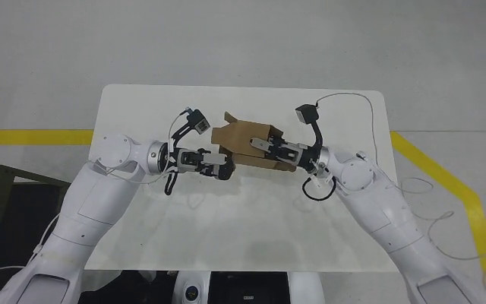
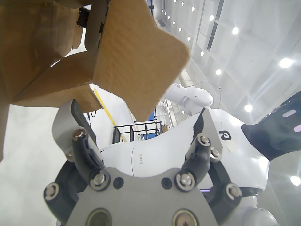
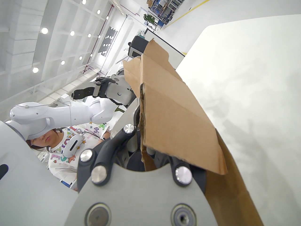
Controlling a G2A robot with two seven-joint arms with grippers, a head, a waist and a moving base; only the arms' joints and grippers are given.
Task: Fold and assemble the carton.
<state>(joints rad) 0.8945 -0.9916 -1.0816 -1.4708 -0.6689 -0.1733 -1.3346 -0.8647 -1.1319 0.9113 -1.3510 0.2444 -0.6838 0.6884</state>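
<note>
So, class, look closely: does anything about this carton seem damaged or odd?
Yes. The carton has a ragged, torn edge running up from the right pincer, and the flap rim beyond is jagged; clean-cut cardboard would be straight.

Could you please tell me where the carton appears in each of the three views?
Top view: carton in the middle of the table, right claw on it, left claw beside it.
Left wrist view: carton just beyond the open left claw.
Right wrist view: carton clamped in the right claw.
Shared landmark: the left claw, beside the carton.
</note>
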